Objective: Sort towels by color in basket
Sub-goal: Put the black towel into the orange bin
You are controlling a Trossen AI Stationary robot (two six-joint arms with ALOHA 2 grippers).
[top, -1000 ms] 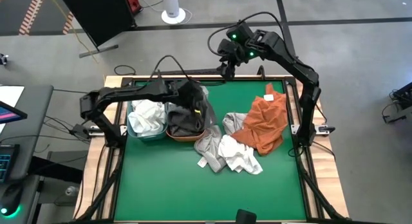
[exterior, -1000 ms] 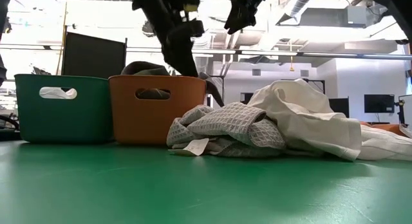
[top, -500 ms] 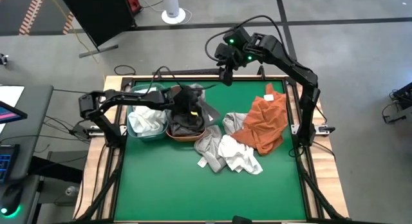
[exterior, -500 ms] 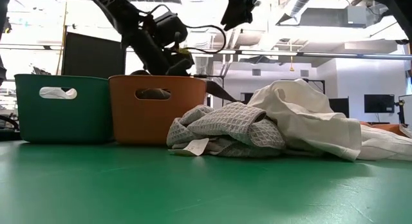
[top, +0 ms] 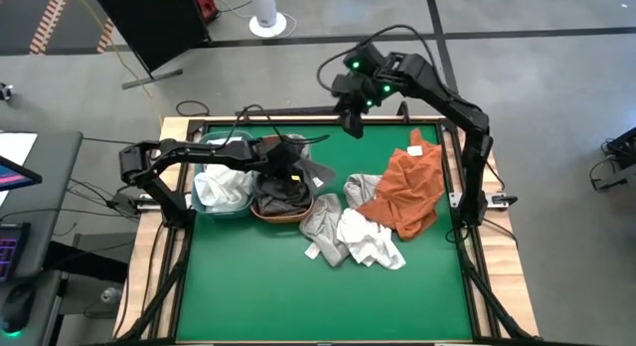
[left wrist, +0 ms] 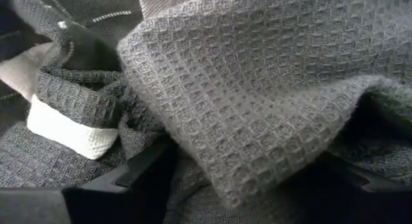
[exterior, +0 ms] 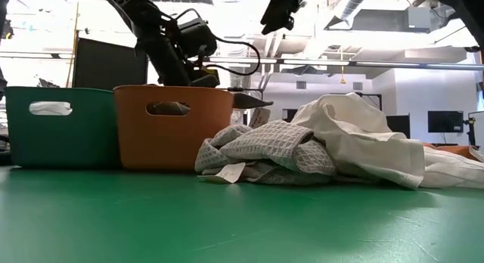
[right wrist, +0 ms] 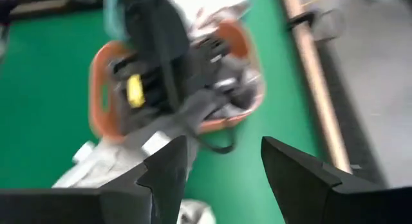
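Note:
My left gripper (top: 283,167) is down inside the orange basket (top: 290,215), open, among the folds of a dark grey towel (top: 281,192). One corner of the towel hangs over the basket's right rim (exterior: 253,103). White towels fill the teal basket (top: 221,187) beside it. A grey-checked towel (top: 323,227), a white towel (top: 370,242) and a rust orange towel (top: 407,192) lie heaped on the green table. My right gripper (top: 353,122) hangs open and empty high over the table's far edge. My left gripper is sunk into the dark grey towel from above, slanting in from the table's left. A thick fold of the waffle cloth (left wrist: 257,108) bulges between its two spread fingers (left wrist: 138,176) and lies against both. The towel rests in the orange basket.
The two baskets (exterior: 174,134) (exterior: 60,134) stand side by side at the far left. The loose heap (exterior: 265,146) covers the table's middle and right. Bare green mat lies along the near half. A raised wooden rim (top: 467,237) frames the table.
My left gripper has gone down into the orange basket with the dark grey towel, which already lay heaped inside a second ago. Both baskets have slid a little toward the table's left edge. My right gripper has kept almost still.

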